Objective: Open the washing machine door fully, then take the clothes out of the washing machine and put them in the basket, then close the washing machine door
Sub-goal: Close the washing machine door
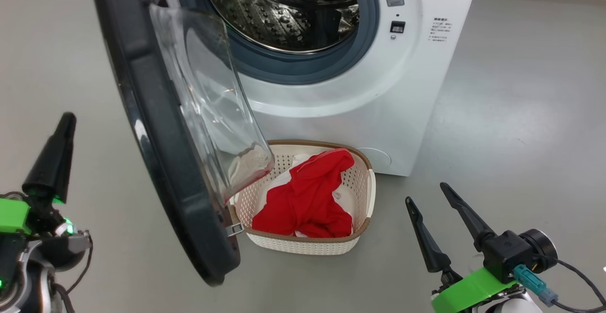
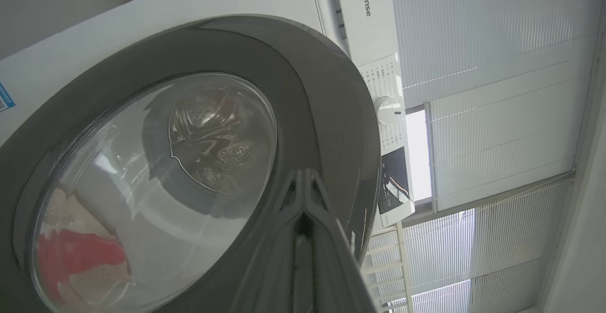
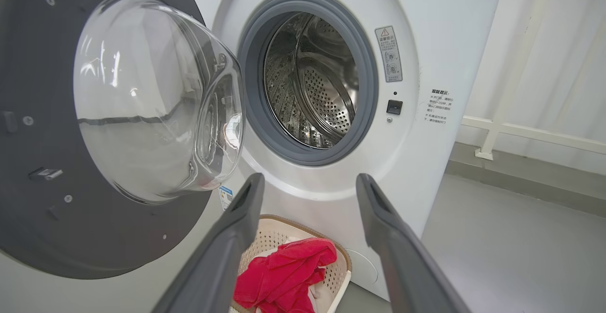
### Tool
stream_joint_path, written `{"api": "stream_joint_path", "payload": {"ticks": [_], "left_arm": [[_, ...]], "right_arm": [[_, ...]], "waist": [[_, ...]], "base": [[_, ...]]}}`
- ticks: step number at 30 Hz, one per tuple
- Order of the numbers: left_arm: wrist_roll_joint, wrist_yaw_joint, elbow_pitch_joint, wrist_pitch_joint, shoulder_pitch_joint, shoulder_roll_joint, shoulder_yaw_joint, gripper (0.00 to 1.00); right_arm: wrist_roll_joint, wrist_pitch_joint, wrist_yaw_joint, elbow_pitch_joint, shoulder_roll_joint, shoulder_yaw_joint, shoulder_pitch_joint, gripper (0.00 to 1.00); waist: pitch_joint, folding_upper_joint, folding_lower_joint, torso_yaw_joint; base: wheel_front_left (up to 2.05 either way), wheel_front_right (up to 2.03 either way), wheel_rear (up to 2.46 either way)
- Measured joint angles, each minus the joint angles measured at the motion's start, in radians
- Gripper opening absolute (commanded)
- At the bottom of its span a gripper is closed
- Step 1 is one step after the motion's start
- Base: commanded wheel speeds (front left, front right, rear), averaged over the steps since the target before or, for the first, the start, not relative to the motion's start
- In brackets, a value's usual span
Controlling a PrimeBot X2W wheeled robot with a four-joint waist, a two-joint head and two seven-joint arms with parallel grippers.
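Flanking left gripper (image 1: 67,122): washing machine door (image 1: 158,161)

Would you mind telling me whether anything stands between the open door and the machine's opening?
Nothing sits in the opening of the washing machine. The basket stands on the floor under the path of the washing machine door; whether the door's lower rim clears it I cannot tell.

A grey floor (image 1: 521,90) runs to a white railing (image 3: 535,134), and slatted blinds (image 2: 497,114) cover the window.
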Motion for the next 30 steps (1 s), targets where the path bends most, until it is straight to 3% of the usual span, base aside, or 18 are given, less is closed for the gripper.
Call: {"api": "stream_joint_path", "payload": {"ticks": [5,10,30], "left_arm": [[-0.016,0.044,-0.029,0.049,0.001,0.001,-0.022,0.0],[-0.017,0.057,-0.04,0.061,0.002,0.0,-0.058,0.0],[-0.089,0.028,-0.036,-0.053,0.022,-0.008,-0.187,0.0]], "right_arm": [[0.0,0.0,0.0,-0.001,-0.001,-0.001,-0.018,1.0],[0.0,0.0,0.0,-0.001,-0.001,-0.001,-0.018,1.0],[0.001,0.0,0.0,-0.001,-0.001,0.002,-0.04,1.0]], "waist": [[0.011,0.0,0.0,-0.014],[0.02,0.0,0.0,-0.029],[0.033,0.0,0.0,-0.135]], "base": [[0.0,0.0,0.0],[0.0,0.0,0.0],[0.0,0.0,0.0]]}}
